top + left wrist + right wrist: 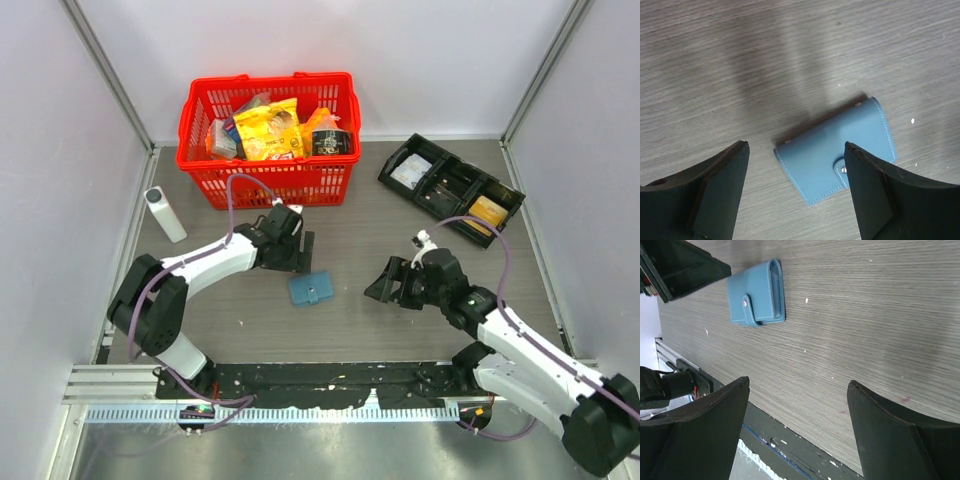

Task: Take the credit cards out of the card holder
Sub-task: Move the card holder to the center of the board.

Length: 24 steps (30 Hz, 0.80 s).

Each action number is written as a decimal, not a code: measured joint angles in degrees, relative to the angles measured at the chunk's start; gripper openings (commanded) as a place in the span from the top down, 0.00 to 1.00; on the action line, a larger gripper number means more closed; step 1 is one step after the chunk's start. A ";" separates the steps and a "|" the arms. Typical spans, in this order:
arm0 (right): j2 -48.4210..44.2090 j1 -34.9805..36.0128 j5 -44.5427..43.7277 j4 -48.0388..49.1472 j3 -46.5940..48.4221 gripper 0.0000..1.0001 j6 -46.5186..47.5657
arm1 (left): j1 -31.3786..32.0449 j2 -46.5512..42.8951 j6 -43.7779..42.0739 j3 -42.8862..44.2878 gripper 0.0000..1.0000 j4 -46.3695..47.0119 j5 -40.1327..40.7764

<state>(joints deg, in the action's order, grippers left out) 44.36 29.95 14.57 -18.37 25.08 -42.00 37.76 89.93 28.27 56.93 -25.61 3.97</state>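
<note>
The card holder (312,288) is a small blue wallet lying closed and snapped flat on the table between the two arms. It also shows in the left wrist view (835,152) and in the right wrist view (756,293). No credit cards show outside it. My left gripper (297,252) is open and empty, just behind and left of the wallet, its fingers hovering on either side of the wallet's near corner (796,145). My right gripper (383,285) is open and empty, to the right of the wallet and apart from it (798,382).
A red basket (268,175) full of snack packets stands at the back left. A black compartment tray (450,188) holding a tan item lies at the back right. A white cylinder (164,213) lies at the left. A black rail (330,378) runs along the near edge.
</note>
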 measured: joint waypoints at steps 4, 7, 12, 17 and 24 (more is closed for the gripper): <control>6.64 5.35 -2.58 5.18 -0.04 0.20 -1.79 | -2.71 1.84 -0.31 -0.15 0.21 0.24 -4.96; 11.63 9.77 -5.09 9.31 -0.04 0.21 -3.10 | -2.64 1.79 0.07 -1.95 0.22 2.14 -8.55; 19.63 16.11 -8.50 16.28 -0.02 0.26 -5.95 | -2.51 -0.35 3.74 -8.57 0.29 7.72 -13.79; 24.70 19.26 -12.68 21.20 -0.02 0.26 -9.20 | -0.87 -6.19 14.38 -18.36 0.30 17.75 -18.49; 24.37 19.50 -18.38 21.81 0.13 0.25 -10.71 | 13.51 -10.56 28.68 -24.96 0.28 25.22 -17.84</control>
<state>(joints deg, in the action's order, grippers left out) 68.73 49.45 -3.81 3.44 25.21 -52.71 51.27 79.37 56.95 31.97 -0.38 -13.87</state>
